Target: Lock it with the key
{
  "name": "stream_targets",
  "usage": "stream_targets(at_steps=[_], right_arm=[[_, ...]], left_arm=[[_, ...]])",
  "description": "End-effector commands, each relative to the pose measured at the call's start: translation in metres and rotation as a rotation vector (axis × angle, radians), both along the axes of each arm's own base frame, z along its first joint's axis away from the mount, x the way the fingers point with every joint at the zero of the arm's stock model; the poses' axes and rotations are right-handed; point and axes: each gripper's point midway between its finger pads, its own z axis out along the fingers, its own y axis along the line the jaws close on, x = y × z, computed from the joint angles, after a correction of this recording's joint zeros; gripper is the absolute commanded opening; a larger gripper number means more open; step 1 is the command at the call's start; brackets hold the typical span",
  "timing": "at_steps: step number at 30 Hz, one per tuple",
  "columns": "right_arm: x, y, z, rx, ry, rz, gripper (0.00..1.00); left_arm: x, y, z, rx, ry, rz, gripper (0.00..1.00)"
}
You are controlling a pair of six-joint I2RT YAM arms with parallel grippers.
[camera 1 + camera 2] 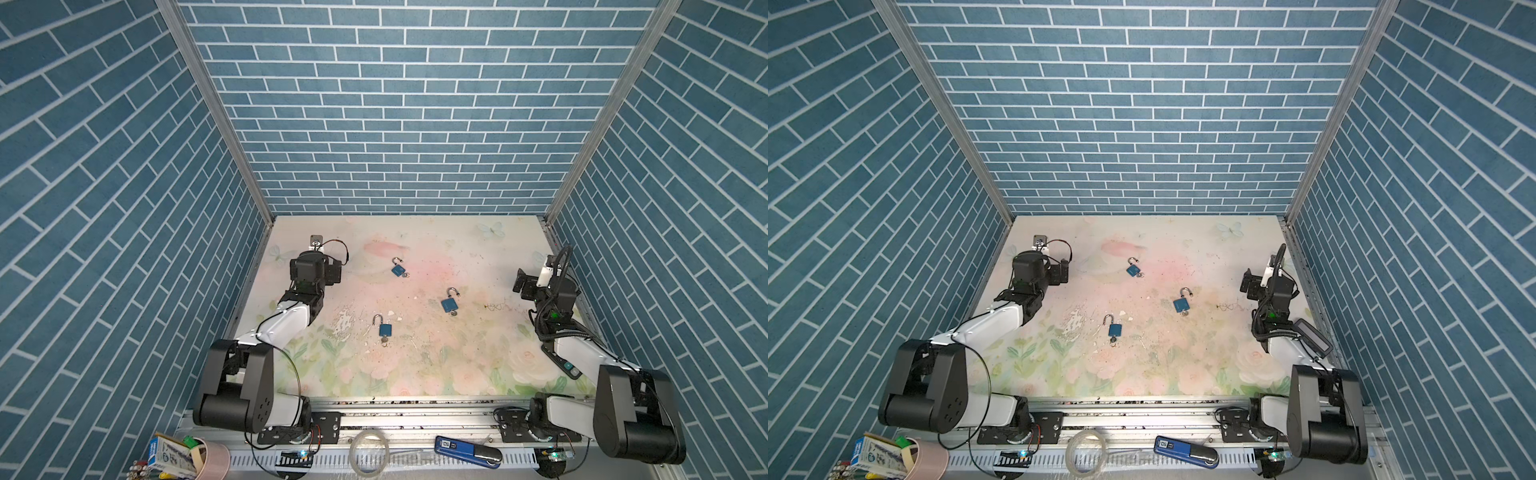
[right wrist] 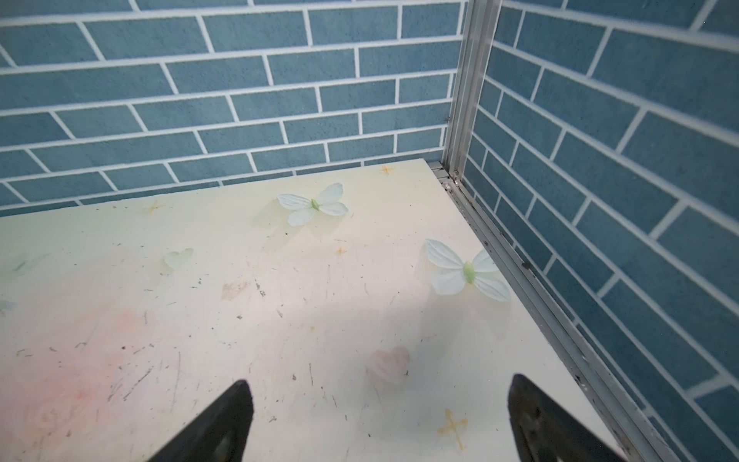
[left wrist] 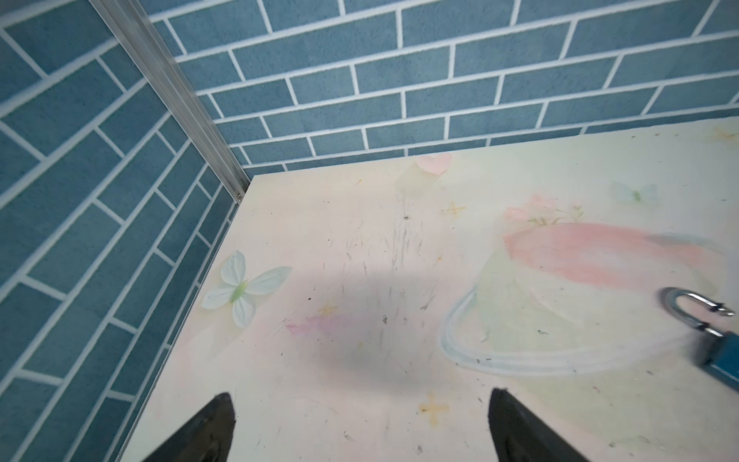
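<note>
Padlocks [image 1: 449, 305] lie between left fingers [image 3: 208, 432] and right fingers [image 2: 224, 424], both spread wide, empty.

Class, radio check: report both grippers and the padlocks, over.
Open, empty: left gripper, right gripper. Shackles open, untouched: far padlock, middle padlock, near padlock. Nothing blocking them.

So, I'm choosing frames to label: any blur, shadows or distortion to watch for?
Left wrist view: the padlock at the frame edge is smeared, and a soft shadow lies on the mat. Right wrist view: mat sharp, faint shadow. Both top views: wide-angle, side walls splay outward.
</note>
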Motion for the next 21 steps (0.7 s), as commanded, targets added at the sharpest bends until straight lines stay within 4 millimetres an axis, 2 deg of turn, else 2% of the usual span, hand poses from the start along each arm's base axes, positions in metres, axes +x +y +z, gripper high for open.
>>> stream_targets(at_steps=[1, 4, 6, 8, 14, 18, 21], right_arm=[[-0.005, 0.012, 0.009, 0.022, 0.047, 0.050, 0.99], [-0.008, 0.015, 0.022, 0.078, 0.059, 0.038, 0.99], [-0.010, 0.018, 0.028, 0.122, 0.094, 0.030, 0.99], [-0.011, 0.021, 0.029, 0.152, 0.143, 0.023, 0.99], [-0.016, 0.022, 0.014, 0.180, 0.380, -0.089, 0.99], [-0.020, 0.035, -0.002, 0.212, 0.516, -0.090, 0.99], [-0.025, 0.050, -0.011, 0.189, 0.616, -0.076, 0.99]], left_arm=[[-0.018, -0.010, -0.005, -0.108, 0.099, -0.002, 1.00], [-0.023, -0.019, -0.003, -0.222, 0.170, 0.014, 1.00], [-0.027, -0.035, -0.009, -0.276, 0.256, -0.037, 1.00], [-0.032, -0.043, -0.016, -0.294, 0.327, -0.036, 1.00], [-0.052, -0.051, -0.035, -0.305, 0.498, 0.074, 1.00], [-0.065, -0.061, -0.042, -0.268, 0.609, 0.090, 1.00], [-0.072, -0.072, -0.042, -0.230, 0.614, 0.064, 1.00]])
